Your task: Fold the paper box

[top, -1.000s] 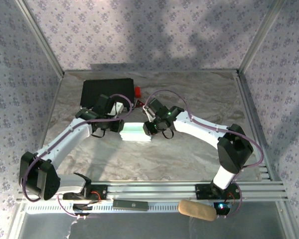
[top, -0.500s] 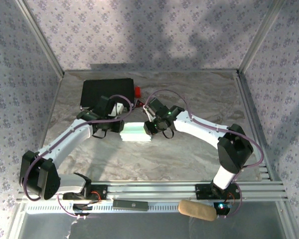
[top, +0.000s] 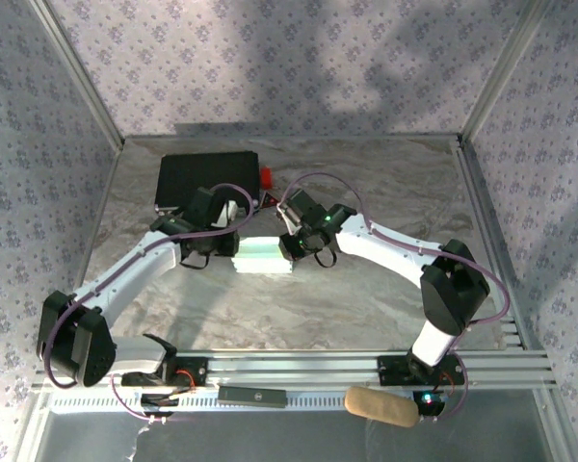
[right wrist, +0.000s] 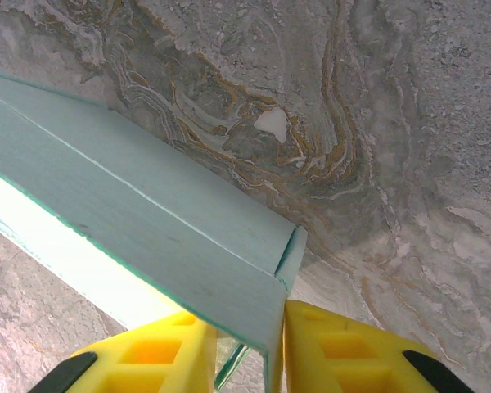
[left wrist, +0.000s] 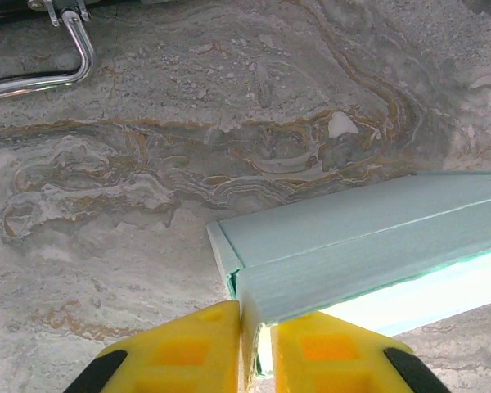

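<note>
The paper box (top: 263, 256) is a pale blue, partly folded card shell lying on the marble table between my two grippers. My left gripper (top: 229, 246) is at its left end. In the left wrist view the yellow fingers (left wrist: 188, 348) straddle the box's end wall, and the left gripper (left wrist: 256, 332) is still closing on the paper box (left wrist: 368, 237). My right gripper (top: 291, 248) is at the right end. There the right gripper (right wrist: 250, 348) straddles the end wall of the paper box (right wrist: 147, 213). One finger presses the wall from outside, the other sits under the top panel beside a loose inner flap.
A black case (top: 207, 178) with a red part (top: 266, 176) lies just behind the left arm. Aluminium rails (top: 299, 366) run along the near edge, with a tan roll (top: 380, 406) and a small black bar (top: 252, 395) below them. Patterned walls enclose three sides.
Both grippers have narrowed their jaws on the box's ends, the left one more. The left wrist has edged slightly toward the box. The box has hardly shifted.
</note>
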